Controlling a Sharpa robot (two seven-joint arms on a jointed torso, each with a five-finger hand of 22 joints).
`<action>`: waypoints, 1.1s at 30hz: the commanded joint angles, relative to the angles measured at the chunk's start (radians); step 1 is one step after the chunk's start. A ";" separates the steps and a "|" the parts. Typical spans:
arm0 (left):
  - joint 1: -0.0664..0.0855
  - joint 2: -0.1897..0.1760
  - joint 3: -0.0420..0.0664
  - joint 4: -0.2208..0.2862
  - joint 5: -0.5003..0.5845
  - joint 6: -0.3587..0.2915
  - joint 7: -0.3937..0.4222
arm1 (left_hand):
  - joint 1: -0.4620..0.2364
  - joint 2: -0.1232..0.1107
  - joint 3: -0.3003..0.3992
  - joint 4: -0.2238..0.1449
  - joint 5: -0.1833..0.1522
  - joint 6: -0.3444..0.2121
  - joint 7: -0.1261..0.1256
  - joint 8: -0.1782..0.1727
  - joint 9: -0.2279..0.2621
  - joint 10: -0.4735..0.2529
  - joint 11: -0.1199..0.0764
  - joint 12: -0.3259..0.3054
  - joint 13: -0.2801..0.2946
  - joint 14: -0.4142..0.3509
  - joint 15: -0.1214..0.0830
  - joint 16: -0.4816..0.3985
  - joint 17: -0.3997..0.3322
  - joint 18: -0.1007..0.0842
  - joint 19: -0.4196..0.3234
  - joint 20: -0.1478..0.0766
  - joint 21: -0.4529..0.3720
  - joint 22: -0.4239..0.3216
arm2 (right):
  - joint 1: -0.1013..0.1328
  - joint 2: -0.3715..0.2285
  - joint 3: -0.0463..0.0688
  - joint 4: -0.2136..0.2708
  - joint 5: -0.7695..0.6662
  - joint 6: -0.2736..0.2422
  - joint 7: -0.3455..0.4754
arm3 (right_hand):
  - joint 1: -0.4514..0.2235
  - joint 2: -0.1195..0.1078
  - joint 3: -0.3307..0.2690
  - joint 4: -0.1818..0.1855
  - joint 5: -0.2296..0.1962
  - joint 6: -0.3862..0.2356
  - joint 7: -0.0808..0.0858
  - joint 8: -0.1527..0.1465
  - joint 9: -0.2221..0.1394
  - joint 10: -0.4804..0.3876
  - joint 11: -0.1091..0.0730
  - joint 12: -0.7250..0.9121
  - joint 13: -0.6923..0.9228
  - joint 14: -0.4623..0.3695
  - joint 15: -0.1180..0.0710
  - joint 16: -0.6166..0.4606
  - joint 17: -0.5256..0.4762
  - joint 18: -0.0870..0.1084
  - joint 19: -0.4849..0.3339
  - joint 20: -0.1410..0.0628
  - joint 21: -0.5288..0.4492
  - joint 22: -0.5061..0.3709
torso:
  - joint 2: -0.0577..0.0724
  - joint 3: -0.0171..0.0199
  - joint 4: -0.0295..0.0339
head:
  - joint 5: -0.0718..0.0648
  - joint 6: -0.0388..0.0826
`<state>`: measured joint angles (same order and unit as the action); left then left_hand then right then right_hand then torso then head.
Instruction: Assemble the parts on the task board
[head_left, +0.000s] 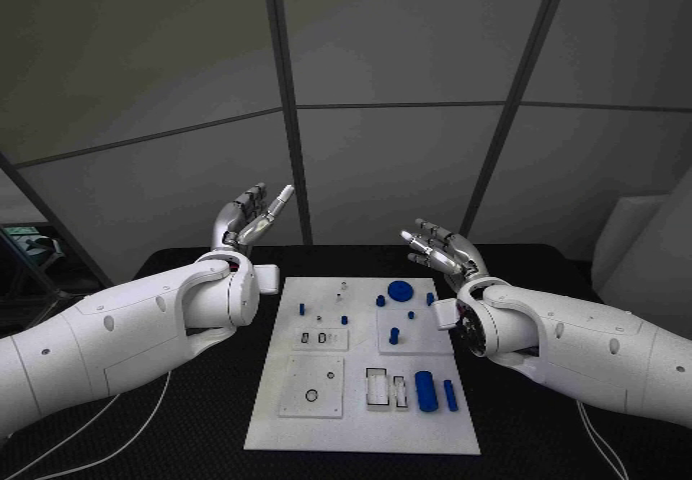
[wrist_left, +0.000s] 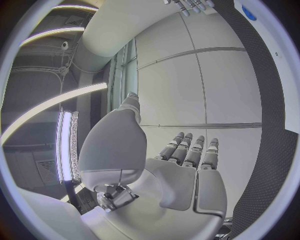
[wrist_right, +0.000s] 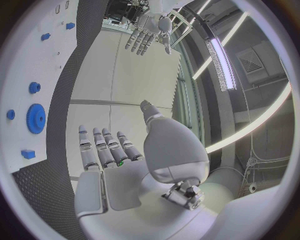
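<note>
Progress: not begun, judging by blue parts (head_left: 424, 388) lying loose on the task board (head_left: 361, 430).
Left robot hand (head_left: 251, 220): raised, fingers apart, empty.
Right robot hand (head_left: 446, 250): likewise empty.

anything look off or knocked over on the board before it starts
Nothing stands out. The task board lies square on the black table, and the blue parts sit in tidy spots on it. The left hand and right hand are raised, open and holding nothing.
</note>
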<state>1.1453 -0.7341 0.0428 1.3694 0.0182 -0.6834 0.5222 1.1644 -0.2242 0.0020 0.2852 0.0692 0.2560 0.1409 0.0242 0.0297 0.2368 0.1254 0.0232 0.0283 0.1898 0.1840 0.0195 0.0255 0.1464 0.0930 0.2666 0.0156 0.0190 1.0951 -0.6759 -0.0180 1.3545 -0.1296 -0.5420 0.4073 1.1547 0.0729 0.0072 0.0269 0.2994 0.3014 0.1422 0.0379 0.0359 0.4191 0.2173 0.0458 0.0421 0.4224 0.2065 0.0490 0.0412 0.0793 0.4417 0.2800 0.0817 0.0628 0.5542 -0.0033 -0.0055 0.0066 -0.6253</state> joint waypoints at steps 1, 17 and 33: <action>0.001 0.002 0.001 -0.001 -0.001 0.045 0.032 | 0.046 -0.007 0.002 0.016 0.007 0.022 0.017 0.008 0.003 0.023 0.011 0.008 0.004 0.022 0.008 0.009 0.004 0.019 0.006 0.020 0.007 0.003 | 0.006 0.010 -0.002 -0.022 -0.098 0.147 -0.062 | 0.193 0.006 0.053 -0.115 -0.001 0.389 0.113 0.081 0.042 0.448 -0.001 0.085 0.034 0.437 -0.016 0.083 0.031 0.088 0.280 0.007 0.117 0.051 | 0.000 0.0000 -0.0001 | 0.000 0.000; 0.001 -0.103 0.000 0.084 -0.047 0.108 0.007 | 0.180 0.138 0.089 -0.030 -0.016 0.649 0.087 0.144 0.061 0.738 0.053 0.158 0.047 0.811 -0.044 0.208 0.091 0.038 0.702 -0.010 0.332 0.157 | 0.093 -0.006 -0.002 -0.081 -0.825 0.116 -0.129 | 0.203 -0.059 0.234 -0.247 -0.028 0.728 0.043 0.092 0.032 0.769 -0.097 0.059 0.020 0.812 -0.138 0.128 0.041 0.101 0.501 -0.102 0.331 0.144 | 0.034 0.0001 0.0071 | -0.011 -0.008; -0.001 -0.210 0.000 0.262 -0.111 0.158 -0.031 | 0.201 0.162 0.058 -0.086 -0.015 0.720 0.067 0.111 0.038 0.822 0.031 0.113 0.038 0.931 -0.077 0.185 0.133 0.037 0.817 -0.048 0.399 0.180 | 0.135 -0.010 -0.001 -0.044 -1.296 0.255 -0.381 | 0.141 -0.126 0.246 -0.250 0.004 0.767 0.015 0.028 0.030 0.777 -0.130 0.015 0.020 1.091 -0.209 0.290 0.184 0.104 0.615 -0.182 0.671 0.347 | 0.112 -0.0073 0.0291 | -0.040 0.009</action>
<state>1.1437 -0.9409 0.0421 1.6194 -0.0598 -0.5577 0.5012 1.3636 -0.0734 0.0608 0.2038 0.0560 0.9704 0.2088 0.1394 0.0690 1.0516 0.1538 0.1395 0.0671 1.1152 0.1090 0.2093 0.1572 0.1858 0.9032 0.2180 0.4106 0.1979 1.2262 -0.6869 -0.0197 1.3039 -1.2571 -0.3609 0.1264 1.3193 -0.0175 0.2405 -0.2239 0.2878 1.0559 0.1661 0.0941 0.0676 1.2169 0.1001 0.0749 0.0620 1.4053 0.0244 0.2375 0.1490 0.1714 1.0003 0.1275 0.6172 0.3310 0.6451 -0.0078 0.0171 -0.0277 -0.6177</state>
